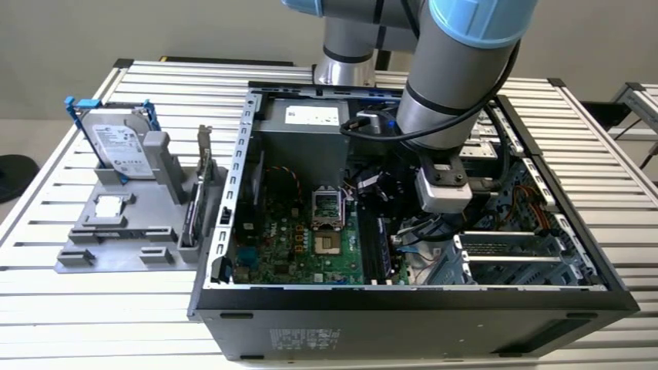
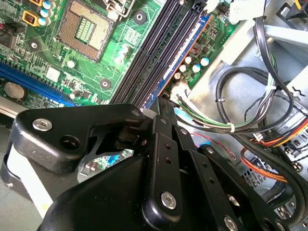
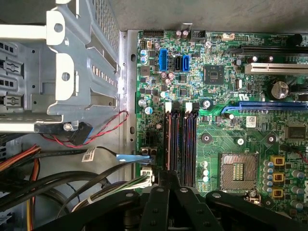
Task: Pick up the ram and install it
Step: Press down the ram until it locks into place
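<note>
My hand, nearly closed, pinches the ram over the slots — light, stiff, fragile, best gripped by its edges.

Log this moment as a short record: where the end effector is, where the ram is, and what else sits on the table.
end effector: inside the open computer case, at one end of the memory slots
ram: lying along the slot nearest the cables, one end at the end effector
CPU socket: empty
hard drive: upright in the grey fixture, on the exterior view's left of the case
</note>
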